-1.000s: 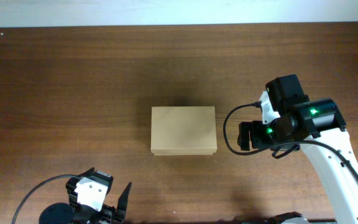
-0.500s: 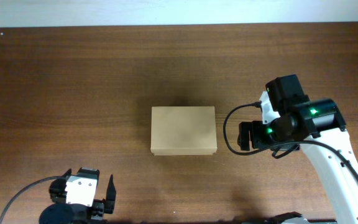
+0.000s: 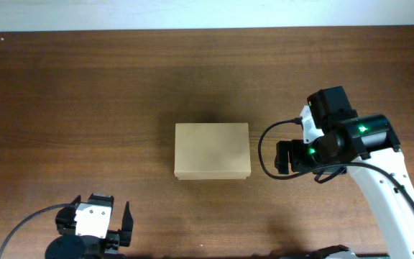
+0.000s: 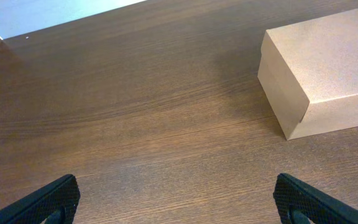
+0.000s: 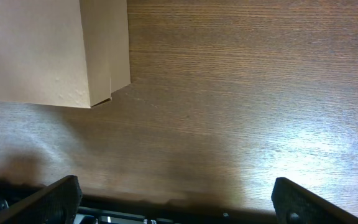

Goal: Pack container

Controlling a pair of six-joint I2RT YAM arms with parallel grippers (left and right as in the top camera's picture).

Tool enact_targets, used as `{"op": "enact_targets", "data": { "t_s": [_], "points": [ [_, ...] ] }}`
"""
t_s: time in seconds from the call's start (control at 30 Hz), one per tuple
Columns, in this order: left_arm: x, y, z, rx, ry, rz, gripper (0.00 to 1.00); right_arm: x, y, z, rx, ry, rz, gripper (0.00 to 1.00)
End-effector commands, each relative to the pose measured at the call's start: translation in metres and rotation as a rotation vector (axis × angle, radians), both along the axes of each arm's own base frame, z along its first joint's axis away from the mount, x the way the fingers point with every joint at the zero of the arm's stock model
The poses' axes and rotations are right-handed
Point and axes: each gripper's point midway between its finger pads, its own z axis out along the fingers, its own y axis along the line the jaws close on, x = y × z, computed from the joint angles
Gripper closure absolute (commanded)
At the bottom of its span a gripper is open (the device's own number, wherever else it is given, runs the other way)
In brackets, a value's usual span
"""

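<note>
The left hand (image 4: 176,183), wide and empty, has shifted to the left; the right hand (image 5: 176,186) is equally wide. The shut box (image 3: 213,150) suggests packing is finished.

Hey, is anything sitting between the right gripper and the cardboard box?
Nothing visible. Only wooden table shows between the right gripper and the container's right side, in both the overhead and right wrist views. The jaws are open and empty.
</note>
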Motion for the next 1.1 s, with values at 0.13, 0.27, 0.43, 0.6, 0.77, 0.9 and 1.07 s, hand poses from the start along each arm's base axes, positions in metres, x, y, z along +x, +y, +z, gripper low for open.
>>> {"op": "enact_targets", "data": {
  "t_s": [0.13,0.27,0.43,0.6,0.77,0.9,1.07],
  "points": [
    [0.009,-0.006,-0.044,0.024,0.085,-0.041,0.0,0.002,-0.001,0.007,0.001,-0.028,-0.006,0.01],
    [0.012,-0.006,-0.077,0.031,0.156,-0.042,0.0,0.002,-0.001,0.007,0.001,-0.028,-0.006,0.01],
    [0.008,-0.006,-0.112,0.04,0.245,-0.043,0.01,0.002,-0.001,0.007,0.001,-0.028,-0.006,0.01],
    [0.012,-0.006,-0.112,0.037,0.221,-0.044,0.0,0.002,-0.001,0.007,0.001,-0.028,-0.006,0.01],
    [0.014,-0.006,-0.102,0.031,0.151,-0.043,0.01,0.002,-0.001,0.007,0.001,-0.028,-0.006,0.01],
    [0.014,-0.006,-0.102,0.031,0.15,-0.042,0.01,0.002,-0.001,0.007,0.001,-0.028,-0.006,0.01],
    [0.015,-0.006,-0.103,0.03,0.149,-0.042,0.0,0.002,-0.001,0.007,0.001,-0.028,-0.006,0.01]
  ]
}}
